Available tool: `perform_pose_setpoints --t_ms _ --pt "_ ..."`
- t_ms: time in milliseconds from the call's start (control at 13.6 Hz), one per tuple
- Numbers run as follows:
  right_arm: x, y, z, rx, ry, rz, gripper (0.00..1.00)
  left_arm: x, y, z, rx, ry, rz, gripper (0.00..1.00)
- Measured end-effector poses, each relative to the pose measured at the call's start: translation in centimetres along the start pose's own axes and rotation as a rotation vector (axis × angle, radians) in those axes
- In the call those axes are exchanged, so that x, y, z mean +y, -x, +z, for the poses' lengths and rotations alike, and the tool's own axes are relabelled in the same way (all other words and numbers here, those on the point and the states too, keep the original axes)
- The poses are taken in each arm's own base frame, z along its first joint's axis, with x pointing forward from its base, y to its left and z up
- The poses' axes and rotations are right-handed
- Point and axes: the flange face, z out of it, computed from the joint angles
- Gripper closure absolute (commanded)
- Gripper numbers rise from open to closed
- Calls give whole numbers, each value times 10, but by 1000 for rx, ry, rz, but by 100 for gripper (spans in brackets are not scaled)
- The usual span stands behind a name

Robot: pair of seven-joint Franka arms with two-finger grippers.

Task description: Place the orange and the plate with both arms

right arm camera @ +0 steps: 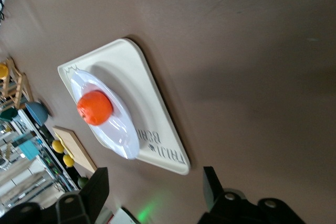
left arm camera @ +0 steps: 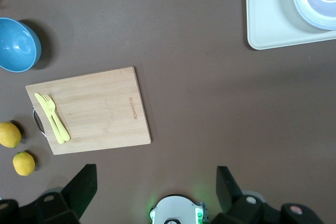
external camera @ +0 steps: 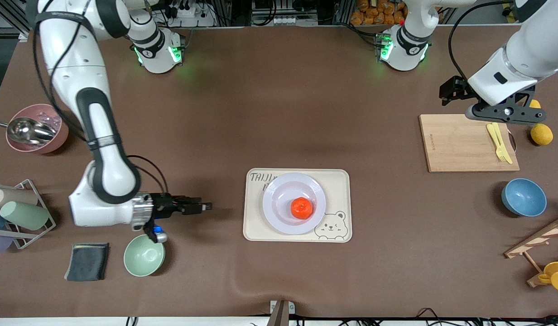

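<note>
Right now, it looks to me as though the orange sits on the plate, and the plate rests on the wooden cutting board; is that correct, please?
Not quite. The orange does sit on the plate, but the plate rests on the cream bear tray, not on the wooden cutting board. The front view shows the board apart, toward the left arm's end of the table, holding only a yellow fork and knife.

The front camera hangs high, facing both arm bases, and takes in the whole bench point(external camera: 279, 113). The left wrist camera looks straight down from well above the cutting board point(left arm camera: 92, 109). The right wrist camera sits low and looks slantwise at the tray point(right arm camera: 157, 114), which shows in all three views.
</note>
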Motion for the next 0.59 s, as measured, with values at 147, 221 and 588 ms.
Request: perform_pose_setpoints --t_ms 147,221,588 --pt "4 0 -30 -22 12 -14 15 1 1 0 -2 -1 2 0" --pt "3 0 -41 -25 27 -26 14 1 1 0 -3 -1 2 0" --pt "0 4 -73 -7 235 -93 10 3 2 0 -13 -2 5 0"
